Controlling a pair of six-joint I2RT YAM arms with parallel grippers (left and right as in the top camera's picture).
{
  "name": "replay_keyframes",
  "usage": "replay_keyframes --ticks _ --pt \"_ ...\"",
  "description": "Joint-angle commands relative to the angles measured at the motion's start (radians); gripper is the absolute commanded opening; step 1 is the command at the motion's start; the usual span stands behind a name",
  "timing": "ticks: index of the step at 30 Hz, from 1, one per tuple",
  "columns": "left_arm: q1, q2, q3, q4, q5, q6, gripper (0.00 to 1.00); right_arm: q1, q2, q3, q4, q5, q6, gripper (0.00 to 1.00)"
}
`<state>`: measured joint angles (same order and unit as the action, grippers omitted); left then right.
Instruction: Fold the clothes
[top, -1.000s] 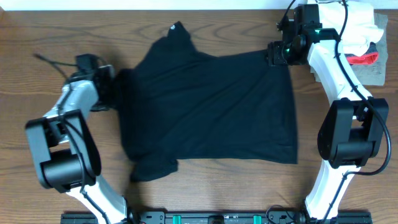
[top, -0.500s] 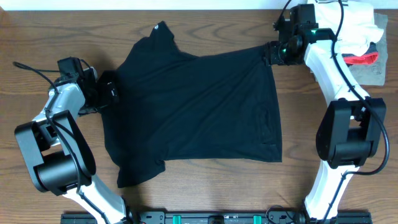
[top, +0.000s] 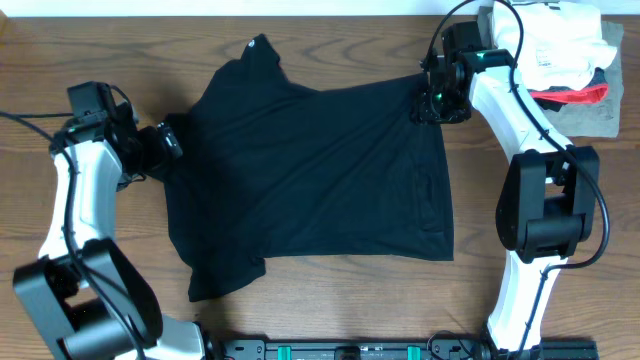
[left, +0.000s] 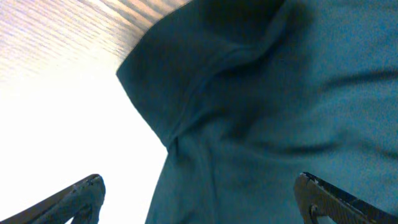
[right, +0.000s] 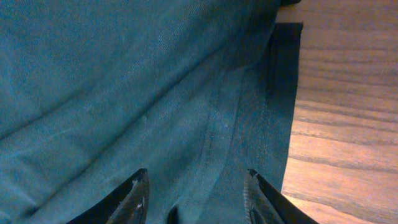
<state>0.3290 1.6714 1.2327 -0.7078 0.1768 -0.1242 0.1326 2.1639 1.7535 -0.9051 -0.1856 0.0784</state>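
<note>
The black T-shirt (top: 310, 170) lay spread on the counter (top: 330, 310). The left pincer (left: 198, 190) gaped wide at its edge, and the right pincer (right: 198, 186) stood open astride its opposite hem corner.

Black T-shirt (top: 310, 170) spread on table (top: 330, 300); left pincer (top: 165, 145), right pincer (top: 432, 105) at opposite edges.

Blk T-shirt (top: 310, 170), brown wood-grain table (top: 350, 300), white garment (top: 565, 40), red cloth (top: 585, 95).
</note>
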Motion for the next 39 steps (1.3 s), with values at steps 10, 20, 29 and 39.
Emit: replay_keyframes --ticks 10,20,29,39 --pt "0.0 -0.01 0.015 -0.003 -0.002 -0.028 0.98 0.013 0.101 0.002 0.197 0.044 0.086 0.43" --pt "0.0 -0.01 0.015 -0.006 -0.002 -0.028 0.98 0.013 0.146 0.002 0.341 0.094 0.121 0.4" --pt "0.0 -0.01 0.015 -0.006 -0.002 -0.028 0.98 0.013 0.146 0.002 0.366 0.11 0.127 0.2" --pt "0.0 -0.01 0.015 -0.01 -0.003 -0.027 0.98 -0.028 0.103 0.014 0.258 0.1 0.126 0.01"
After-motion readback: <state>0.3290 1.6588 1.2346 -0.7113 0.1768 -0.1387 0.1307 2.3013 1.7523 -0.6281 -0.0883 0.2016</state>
